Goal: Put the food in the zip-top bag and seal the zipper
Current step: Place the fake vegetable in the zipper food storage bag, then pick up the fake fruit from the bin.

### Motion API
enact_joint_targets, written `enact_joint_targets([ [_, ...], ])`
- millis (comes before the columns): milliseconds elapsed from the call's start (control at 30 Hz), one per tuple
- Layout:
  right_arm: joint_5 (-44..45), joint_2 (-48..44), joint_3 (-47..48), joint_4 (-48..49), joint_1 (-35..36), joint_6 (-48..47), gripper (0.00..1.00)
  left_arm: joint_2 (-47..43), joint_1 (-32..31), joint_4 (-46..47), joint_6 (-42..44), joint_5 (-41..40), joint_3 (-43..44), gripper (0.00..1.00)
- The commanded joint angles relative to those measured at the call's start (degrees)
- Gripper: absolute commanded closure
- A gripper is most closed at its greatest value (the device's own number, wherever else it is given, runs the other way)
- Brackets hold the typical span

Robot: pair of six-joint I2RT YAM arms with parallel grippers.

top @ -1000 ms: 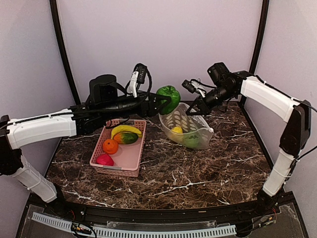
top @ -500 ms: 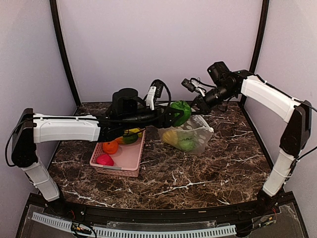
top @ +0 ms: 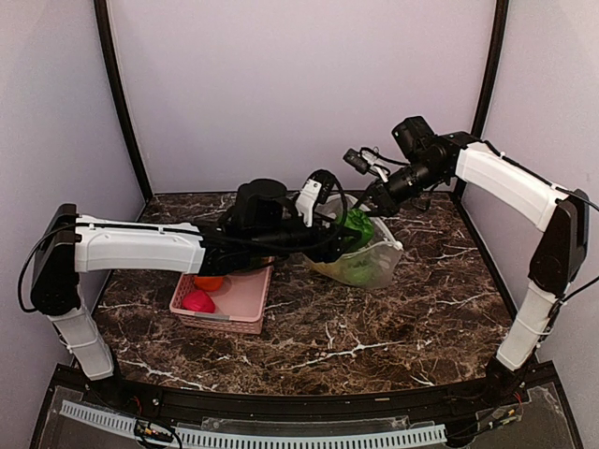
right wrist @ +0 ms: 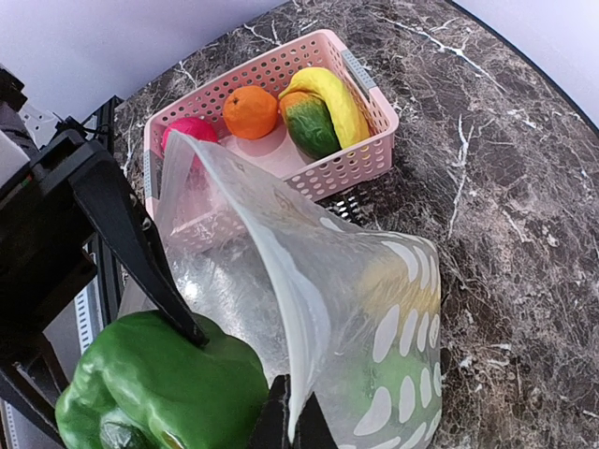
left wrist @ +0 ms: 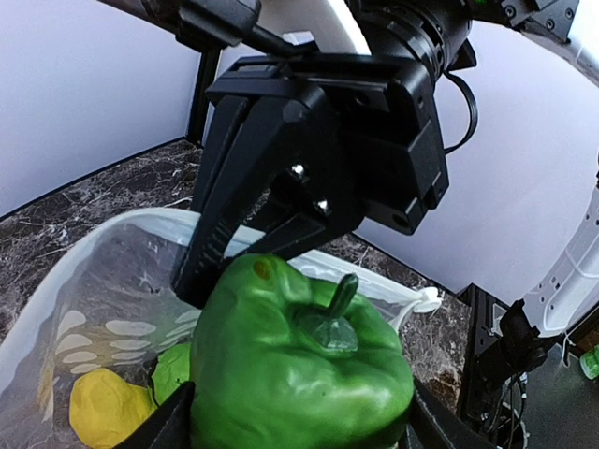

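- Pink slotted basket [top: 239, 304] at the left of the dark marble bench [top: 374, 327], with a magenta-red piece [top: 197, 301] in its near corner and an orange [top: 209, 282] just behind that.
- Seen from the right wrist view: yellow banana [right wrist: 329, 98] at the basket's far end, touching a green-and-orange piece [right wrist: 312, 129] that lies between it and the orange.
- White left arm [top: 140, 248] stretched rightward across the top of the basket, hiding its far half in the overhead view.
- Left jaws spread wide and clamped on either side of a glossy green pepper [top: 357, 224], stem up, held right at the mouth of the bag and clear of the bench.
- Clear zip-top bag [top: 374, 267] with white dots just right of the basket, its bottom resting on the bench and its mouth lifted and gaping toward the pepper.
- Inside the bag: a yellow piece [left wrist: 110, 409] and a small green piece [left wrist: 171, 369], side by side at the bottom.
- Zipper [right wrist: 299, 318] along the rim unsealed, the two sides well apart.
- Right jaws fully closed, pinching the bag's upper rim and holding it up.
- Right arm [top: 505, 182] reaching in from the right side, above the bag.
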Motion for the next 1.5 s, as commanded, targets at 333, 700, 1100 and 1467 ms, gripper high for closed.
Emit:
enact_joint_targets([
  [333,-1.4,-0.6,1.8,-0.1,0.6,0.5,1.00,4.2,-0.9,-14.1,7.0,-3.0,9.2,0.18],
  [700,-0.8,-0.6,0.9,0.2,0.6,0.2,1.00,-3.0,-1.0,-12.9,6.0,0.7,9.0,0.15],
  [1100,-0.5,-0.4,0.4,0.3,0.6,-0.3,1.00,-18.3,-0.9,-24.1,8.3,-17.0,1.7,0.13],
  [1467,-0.1,-1.9,-1.0,0.6,0.6,-0.7,1.00,-21.4,6.8,-53.4,-4.2,-28.8,-1.7,0.24],
])
